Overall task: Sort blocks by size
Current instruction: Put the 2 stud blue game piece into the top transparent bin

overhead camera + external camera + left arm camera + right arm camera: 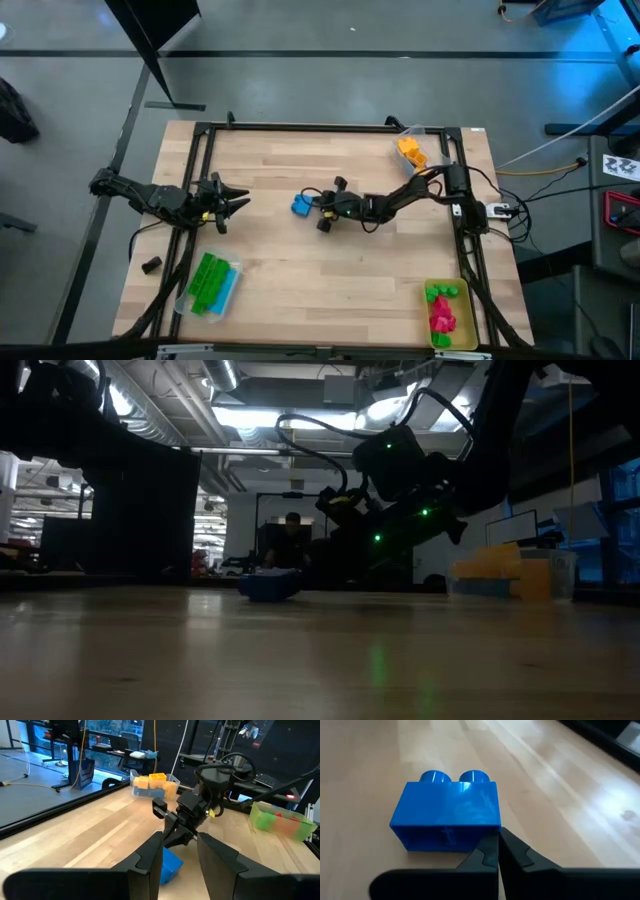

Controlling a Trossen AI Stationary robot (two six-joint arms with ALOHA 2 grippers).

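Right arm is stretched low across the table (pixel 330 270) from its right edge, elbow bent, wrist pointing at the middle. Its right gripper (pixel 498 851) sits just beside the blue block (pixel 447 815), fingers pressed together on its thin edge, holding it. The block lies tipped on its side near the table's centre, its two studs facing away from the fingers, one lower corner right at the fingertips.

Left arm waits at the left edge, folded back, forearm aimed toward the centre. The left gripper (pixel 232 203) hangs over the wood, fingers partly apart, empty, well apart from the block.

Green blocks (pixel 208 283) lie in a clear tray (pixel 228 285) at front left; yellow blocks (pixel 410 150) in another at back right; red and green ones (pixel 441 310) in the yellow tray (pixel 452 343) at front right.
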